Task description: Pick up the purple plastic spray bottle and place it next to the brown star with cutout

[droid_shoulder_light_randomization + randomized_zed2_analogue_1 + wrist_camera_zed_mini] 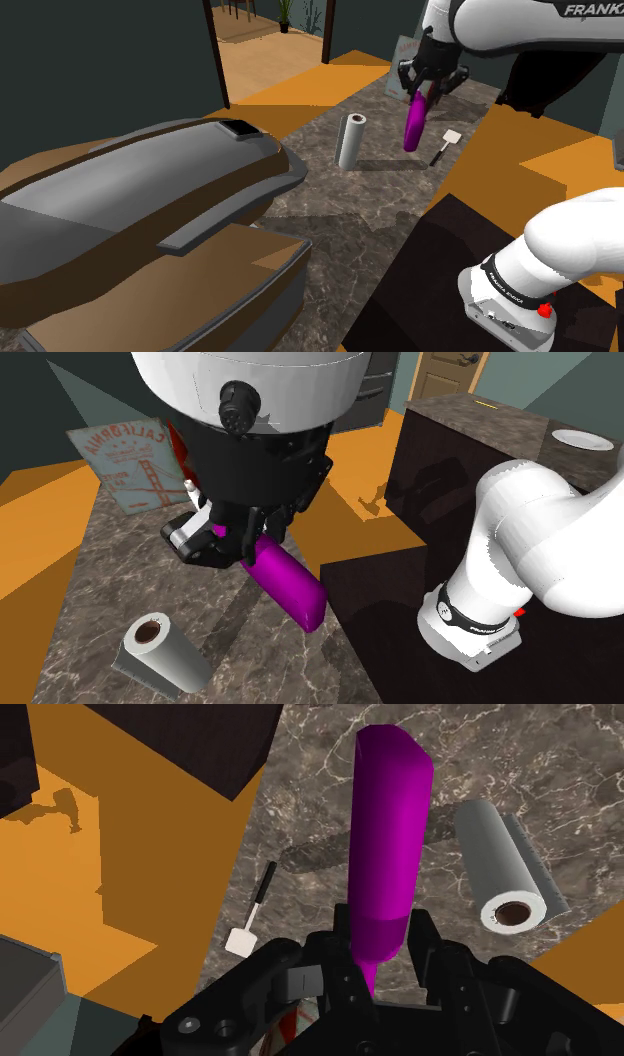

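Note:
My gripper [432, 84] [243, 542] [378, 956] is shut on the narrow end of the purple spray bottle [414, 126] [292, 588] [390, 834]. The bottle hangs tilted in the air over the dark marble counter [340, 210] [110, 572], its wide base pointing away from the hand. In the wrist view both black fingers [425, 939] clasp the bottle's neck. Below it on the counter lie a grey roll [351, 140] [160, 652] [505, 869] and a small white tool with a black handle [444, 146] [252, 912].
A California poster [125, 462] leans at the counter's far end. A large grey and brown curved body [150, 200] lies along the shoulder view's left. The dark stand [430, 270] is at the lower right. Orange floor [130, 874] borders the counter.

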{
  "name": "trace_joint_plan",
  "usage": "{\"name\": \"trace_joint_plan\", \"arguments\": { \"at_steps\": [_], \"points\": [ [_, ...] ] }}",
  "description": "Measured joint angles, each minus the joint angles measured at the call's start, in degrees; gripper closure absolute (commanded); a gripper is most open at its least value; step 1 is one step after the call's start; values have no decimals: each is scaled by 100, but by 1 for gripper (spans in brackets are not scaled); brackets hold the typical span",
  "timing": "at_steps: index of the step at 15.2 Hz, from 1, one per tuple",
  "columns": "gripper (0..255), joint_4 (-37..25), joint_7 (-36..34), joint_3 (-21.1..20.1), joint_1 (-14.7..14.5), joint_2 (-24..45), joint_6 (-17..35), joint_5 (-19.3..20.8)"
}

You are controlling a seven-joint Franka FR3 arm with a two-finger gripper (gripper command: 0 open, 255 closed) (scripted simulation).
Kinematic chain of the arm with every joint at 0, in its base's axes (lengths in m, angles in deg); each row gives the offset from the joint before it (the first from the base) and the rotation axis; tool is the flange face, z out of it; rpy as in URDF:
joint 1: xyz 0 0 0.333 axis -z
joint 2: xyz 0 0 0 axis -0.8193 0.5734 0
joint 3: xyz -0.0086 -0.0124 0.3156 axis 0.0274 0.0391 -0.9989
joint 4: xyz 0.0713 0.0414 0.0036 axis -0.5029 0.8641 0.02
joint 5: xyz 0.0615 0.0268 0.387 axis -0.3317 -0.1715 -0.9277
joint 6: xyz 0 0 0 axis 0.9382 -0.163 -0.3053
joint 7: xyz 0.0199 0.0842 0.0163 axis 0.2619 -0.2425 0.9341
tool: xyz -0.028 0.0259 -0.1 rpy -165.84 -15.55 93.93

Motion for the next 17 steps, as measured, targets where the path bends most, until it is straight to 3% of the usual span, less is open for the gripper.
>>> {"name": "trace_joint_plan", "arguments": {
  "at_steps": [17],
  "points": [
    [255,-1403,250,134,130,201,-1174,108]
  ]
}}
